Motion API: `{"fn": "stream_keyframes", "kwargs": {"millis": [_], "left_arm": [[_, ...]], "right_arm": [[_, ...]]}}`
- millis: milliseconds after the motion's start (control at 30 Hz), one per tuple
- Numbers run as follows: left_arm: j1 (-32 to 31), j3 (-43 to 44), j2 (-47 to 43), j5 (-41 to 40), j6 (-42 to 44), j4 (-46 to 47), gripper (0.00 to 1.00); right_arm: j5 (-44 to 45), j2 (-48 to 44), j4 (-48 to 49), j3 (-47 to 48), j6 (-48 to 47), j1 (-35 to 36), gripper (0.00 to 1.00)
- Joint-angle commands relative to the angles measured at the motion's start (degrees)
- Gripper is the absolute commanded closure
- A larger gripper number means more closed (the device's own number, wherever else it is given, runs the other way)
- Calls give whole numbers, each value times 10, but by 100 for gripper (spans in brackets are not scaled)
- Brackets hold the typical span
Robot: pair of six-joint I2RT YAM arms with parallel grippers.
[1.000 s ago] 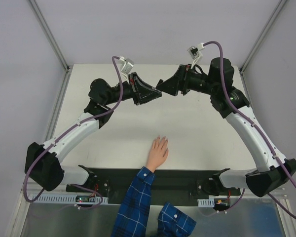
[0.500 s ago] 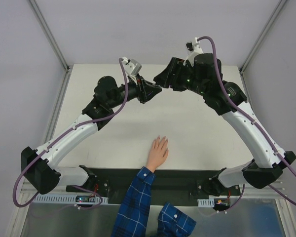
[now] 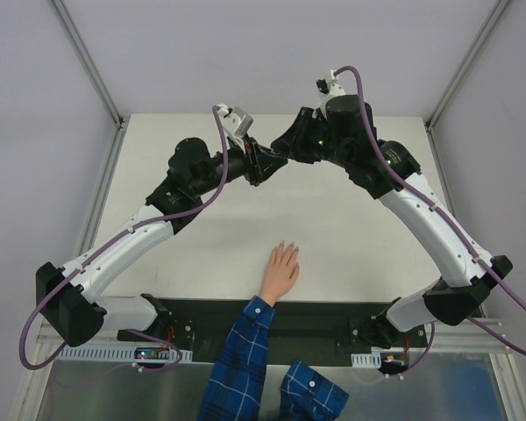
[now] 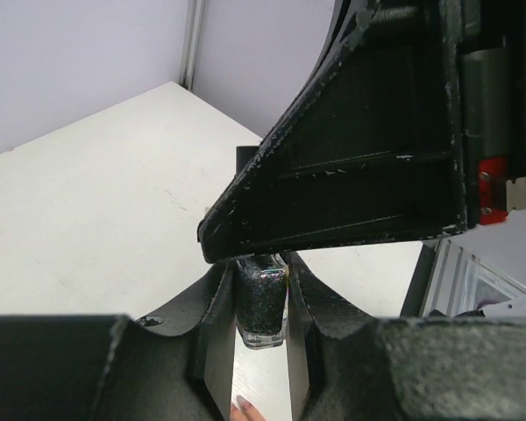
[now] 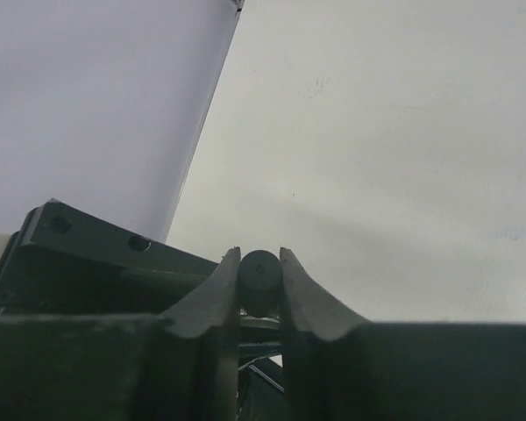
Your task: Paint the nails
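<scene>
A light-skinned hand (image 3: 280,268) in a blue plaid sleeve lies flat at the table's near middle. Its nails (image 3: 287,247) point toward the far side. One nail (image 4: 243,404) shows far below in the left wrist view. High over the far middle, my left gripper (image 3: 260,164) is shut on a small dark glittery bottle (image 4: 261,307). My right gripper (image 3: 280,149) meets it from the right. In the right wrist view its fingers (image 5: 223,281) press both sides of the bottle's round black cap (image 5: 259,274). The cap is hidden in the left wrist view by the right gripper's body (image 4: 359,175).
The white table (image 3: 359,237) is bounded by metal rails at the left (image 3: 101,189) and the right (image 3: 438,149). A black base plate (image 3: 324,317) runs along the near edge, where the plaid sleeve (image 3: 241,364) crosses it.
My right arm swung left to the left gripper and its jaws closed around the bottle's cap. The left gripper turned with the bottle. The hand stayed still.
</scene>
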Motion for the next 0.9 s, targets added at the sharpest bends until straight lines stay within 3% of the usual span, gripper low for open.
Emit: {"fn": "stream_keyframes", "kwargs": {"millis": [0, 67, 133, 167, 200, 267, 300, 333, 367, 433, 533, 633, 667, 700, 867], "left_arm": [[-3, -6, -38, 2, -20, 56, 100], [2, -17, -44, 15, -38, 67, 100], [11, -33, -55, 58, -71, 97, 100], [21, -42, -58, 84, -96, 120, 100], [47, -55, -60, 148, -130, 210, 100], [81, -101, -52, 202, -286, 340, 100], [108, -116, -33, 224, -343, 494, 100], [116, -136, -22, 242, -441, 551, 100], [120, -139, -10, 249, -478, 605, 100], [123, -126, 13, 283, -505, 623, 100], [116, -102, 0, 298, -417, 497, 100], [116, -85, -24, 293, -319, 408, 100], [115, -81, -34, 289, -295, 351, 100], [114, -79, -38, 285, -272, 327, 100], [92, -72, -51, 242, -147, 220, 100]], "right_arm": [[-33, -21, 30, -5, -14, -2, 99], [-65, -39, 49, -46, -37, -14, 99], [-185, -78, 138, -97, -71, -35, 99], [-254, -89, 192, -171, -79, -65, 99], [-419, -100, 338, -205, -80, -79, 100], [-567, -95, 544, -261, -14, -115, 100], [-634, -86, 569, -268, 16, -125, 100], [-661, -67, 596, -264, 71, -131, 100], [-681, -62, 627, -261, 85, -131, 100], [-680, -60, 624, -257, 94, -129, 100], [-638, -66, 621, -264, 98, -126, 100], [-550, -87, 491, -244, 46, -128, 78], [-516, -93, 378, -233, -2, -127, 73], [-441, -100, 333, -222, -11, -126, 63], [-316, -102, 241, -192, 35, -117, 33]]}}
